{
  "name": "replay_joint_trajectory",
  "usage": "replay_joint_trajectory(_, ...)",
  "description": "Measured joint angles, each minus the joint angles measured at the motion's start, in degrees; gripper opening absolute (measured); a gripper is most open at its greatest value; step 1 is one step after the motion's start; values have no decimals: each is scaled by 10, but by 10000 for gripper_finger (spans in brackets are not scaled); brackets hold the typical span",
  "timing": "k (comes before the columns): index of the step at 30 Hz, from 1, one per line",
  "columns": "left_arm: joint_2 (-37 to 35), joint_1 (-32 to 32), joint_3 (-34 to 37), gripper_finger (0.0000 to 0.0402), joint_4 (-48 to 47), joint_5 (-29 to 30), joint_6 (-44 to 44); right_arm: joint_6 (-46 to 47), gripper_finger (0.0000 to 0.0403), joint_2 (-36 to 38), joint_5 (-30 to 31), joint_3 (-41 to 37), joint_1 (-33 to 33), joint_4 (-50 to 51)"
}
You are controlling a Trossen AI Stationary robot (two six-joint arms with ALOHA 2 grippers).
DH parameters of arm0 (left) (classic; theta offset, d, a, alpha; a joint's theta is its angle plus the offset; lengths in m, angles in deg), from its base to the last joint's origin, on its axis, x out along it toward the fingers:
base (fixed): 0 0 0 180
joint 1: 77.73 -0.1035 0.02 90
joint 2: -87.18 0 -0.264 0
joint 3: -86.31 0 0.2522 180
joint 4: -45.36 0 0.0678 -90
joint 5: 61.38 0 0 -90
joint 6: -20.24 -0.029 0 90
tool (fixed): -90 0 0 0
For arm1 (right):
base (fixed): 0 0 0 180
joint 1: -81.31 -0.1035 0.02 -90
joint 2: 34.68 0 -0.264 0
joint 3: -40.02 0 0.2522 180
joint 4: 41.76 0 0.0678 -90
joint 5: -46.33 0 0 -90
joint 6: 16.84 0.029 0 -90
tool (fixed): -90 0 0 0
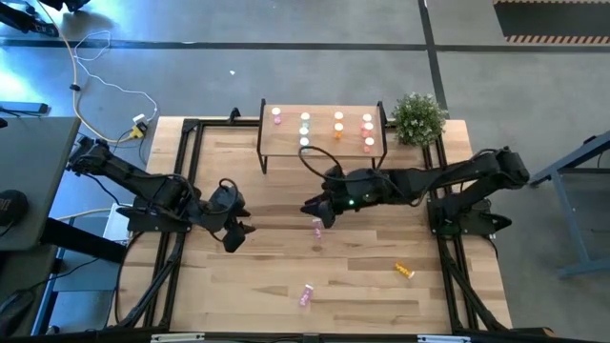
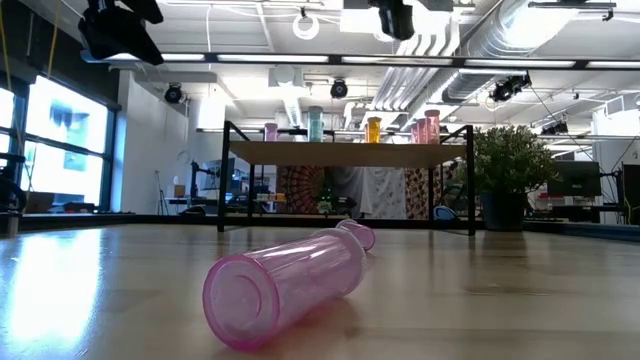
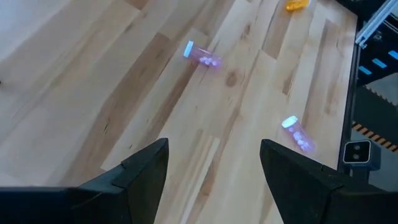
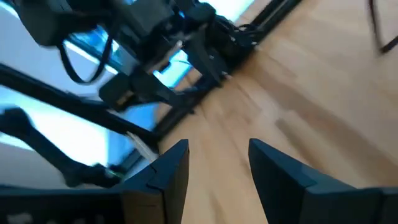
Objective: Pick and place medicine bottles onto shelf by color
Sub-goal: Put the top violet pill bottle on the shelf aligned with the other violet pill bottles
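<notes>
1. Pink plastic bottle (image 1: pixel 317 227) lies mid-table, beside my right tool (image 1: pixel 315 208), whose jaws gape empty.
2. It looks light, smooth and prone to roll; I'd pinch across its middle.
3. Left tool (image 1: pixel 237 232) waits open near the left edge.

- We see a light wooden counter (image 1: pixel 286 272) edged by a black frame.
- We see a small green potted plant (image 1: pixel 417 118) at its far right corner.
- We see a white cable (image 1: pixel 110 90) trailing across the grey floor (image 1: pixel 286 67).
</notes>
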Motion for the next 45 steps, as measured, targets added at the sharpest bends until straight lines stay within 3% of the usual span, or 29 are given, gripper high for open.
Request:
replay_joint_trajectory(6, 0, 1, 0, 245, 0, 9, 3, -26, 158, -23, 30, 91, 20, 225)
replay_joint_trajectory(9, 0, -1, 0, 245, 1, 11, -5, -14, 158, -45, 25, 98, 27, 274)
replay_joint_trajectory(16, 0, -1, 0, 245, 0, 10, -5, 11, 162, -107, 9, 98, 26, 294)
replay_joint_trajectory(27, 0, -1, 0, 245, 0, 9, -22, 91, 218, -194, -5, 98, 25, 298)
replay_joint_trajectory(32, 0, -1, 0, 245, 0, 8, -22, 141, 220, -229, -16, 98, 25, 324)
replay_joint_trajectory(45, 0, -1, 0, 245, 0, 8, -22, 144, 220, -281, -12, 98, 29, 307)
